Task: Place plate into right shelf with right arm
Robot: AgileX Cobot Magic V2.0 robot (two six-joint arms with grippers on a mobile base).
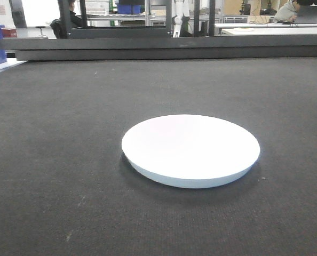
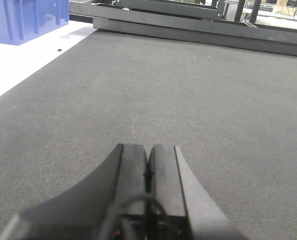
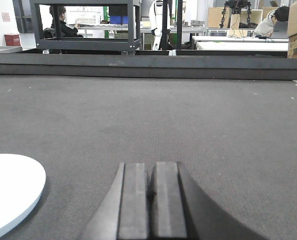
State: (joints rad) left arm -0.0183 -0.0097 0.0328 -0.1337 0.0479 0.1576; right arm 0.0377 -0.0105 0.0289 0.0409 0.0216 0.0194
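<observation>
A plain white round plate (image 1: 190,149) lies flat on the dark grey mat (image 1: 68,133) in the front view, a little right of centre. The right wrist view catches its rim as a white arc, the plate (image 3: 8,192), at the lower left. My right gripper (image 3: 152,167) is shut with nothing in it, low over the mat and to the right of the plate, apart from it. Low over bare mat, my left gripper (image 2: 148,150) is shut on nothing too. Neither gripper shows in the front view. The right shelf is out of view.
A dark low rail (image 1: 169,48) runs along the mat's far edge. A blue bin (image 2: 26,20) stands on a white surface beyond the mat's left edge. A black frame rack (image 3: 86,30), desks and seated people are in the background.
</observation>
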